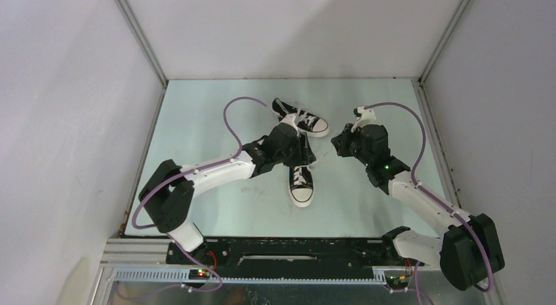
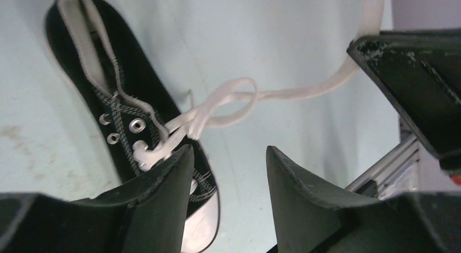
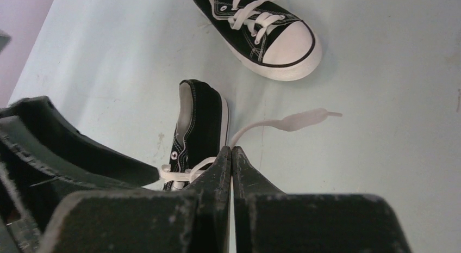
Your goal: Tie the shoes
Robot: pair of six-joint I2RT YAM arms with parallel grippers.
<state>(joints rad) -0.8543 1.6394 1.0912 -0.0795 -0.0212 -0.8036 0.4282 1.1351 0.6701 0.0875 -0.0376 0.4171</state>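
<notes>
Pinching the white lace [image 3: 296, 121] of the near shoe [image 1: 301, 185] in the right gripper [image 3: 231, 155]. Hovering the left gripper [image 2: 228, 155], spread wide, just above that shoe on the tabletop [image 1: 210, 121], with the other shoe [image 1: 313, 124] lying farther back.

Shoes [image 3: 255, 32]: black canvas, smooth white rubber toe caps [image 3: 291, 43], shiny metal eyelets [image 2: 136, 123]; laces [image 2: 190, 121] flat white cloth.

Right gripper [image 3: 231, 152]: jaws pressed together, pinching a white lace [image 3: 296, 121] whose free end trails right over the bench [image 3: 380, 128]. The lace runs back to the near shoe [image 3: 201, 119], just left of the jaws. The second shoe [image 3: 261, 32] lies beyond, toe cap right.
</notes>
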